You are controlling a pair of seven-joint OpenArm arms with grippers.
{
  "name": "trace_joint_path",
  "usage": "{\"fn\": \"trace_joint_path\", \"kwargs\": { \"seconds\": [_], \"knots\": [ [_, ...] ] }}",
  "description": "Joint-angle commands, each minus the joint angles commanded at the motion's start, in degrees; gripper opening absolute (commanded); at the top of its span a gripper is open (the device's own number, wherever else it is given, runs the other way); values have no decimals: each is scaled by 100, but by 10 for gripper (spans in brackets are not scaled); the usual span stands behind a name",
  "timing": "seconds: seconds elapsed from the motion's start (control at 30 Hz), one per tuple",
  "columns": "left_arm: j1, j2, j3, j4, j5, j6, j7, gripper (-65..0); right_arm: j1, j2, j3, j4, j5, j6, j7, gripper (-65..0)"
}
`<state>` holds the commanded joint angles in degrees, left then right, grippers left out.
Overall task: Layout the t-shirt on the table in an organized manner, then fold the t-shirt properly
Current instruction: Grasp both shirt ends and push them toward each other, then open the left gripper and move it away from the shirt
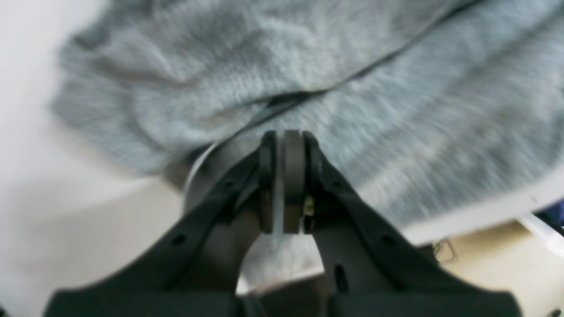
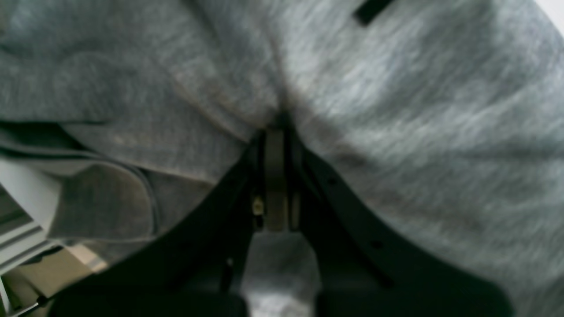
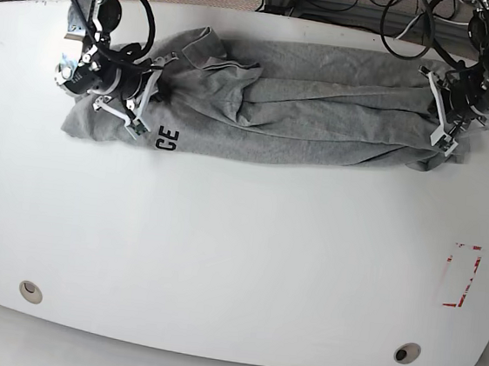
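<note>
T-shirt (image 3: 279,108) lies bunched lengthwise on table (image 3: 220,250); both grippers, left (image 3: 444,117) and right (image 3: 135,102), pinch its ends, layout step; next, spread it flat

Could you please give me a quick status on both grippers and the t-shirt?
Left gripper shut on t-shirt, right gripper likewise. T-shirt bunched in a long band across the table, not yet flat. Nothing in the way.

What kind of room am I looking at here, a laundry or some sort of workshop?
Most likely a robotics lab, not a laundry. Two robot arms work a grey t-shirt on a glossy white table marked with a red tape rectangle, and loose cables trail behind it.
</note>
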<state>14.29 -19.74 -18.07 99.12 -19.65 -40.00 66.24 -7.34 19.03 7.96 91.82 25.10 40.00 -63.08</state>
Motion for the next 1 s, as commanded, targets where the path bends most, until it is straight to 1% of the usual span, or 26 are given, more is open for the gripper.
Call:
{"fn": "trace_joint_path", "kwargs": {
  "seconds": [0.07,0.2,0.33,0.4,0.53,0.63,0.7,0.73,1.0],
  "knots": [
    [-237,-88,325,-343,0,0,-9,-640,62,202,-88,-369,0,0,334,-642],
    [-554,-158,703,-624,0,0,-79,-640,264,484,-123,-941,-9,0,677,-642],
    [-677,-158,791,-791,0,0,-334,-640,484,659,-123,-1301,-9,0,897,-642],
    [-791,-158,844,-1029,0,0,-492,-640,589,800,-123,-1574,-9,0,1037,-642],
    [-1064,-158,905,-1327,0,0,-501,-640,879,985,-123,-1996,-9,0,1108,-642],
    [-1108,-167,905,-1292,0,0,-501,-639,958,1029,-123,-2040,-9,0,1108,-642],
    [-1108,-246,897,-1204,-9,0,-501,-639,985,1029,-123,-2031,-9,0,1108,-642],
    [-1108,-290,897,-1108,-18,0,-501,-639,993,1029,-123,-2031,-9,0,1108,-642],
    [-1073,-316,800,-273,-35,0,-492,-637,993,976,-132,-2031,-9,0,1108,-642]
  ]
}}
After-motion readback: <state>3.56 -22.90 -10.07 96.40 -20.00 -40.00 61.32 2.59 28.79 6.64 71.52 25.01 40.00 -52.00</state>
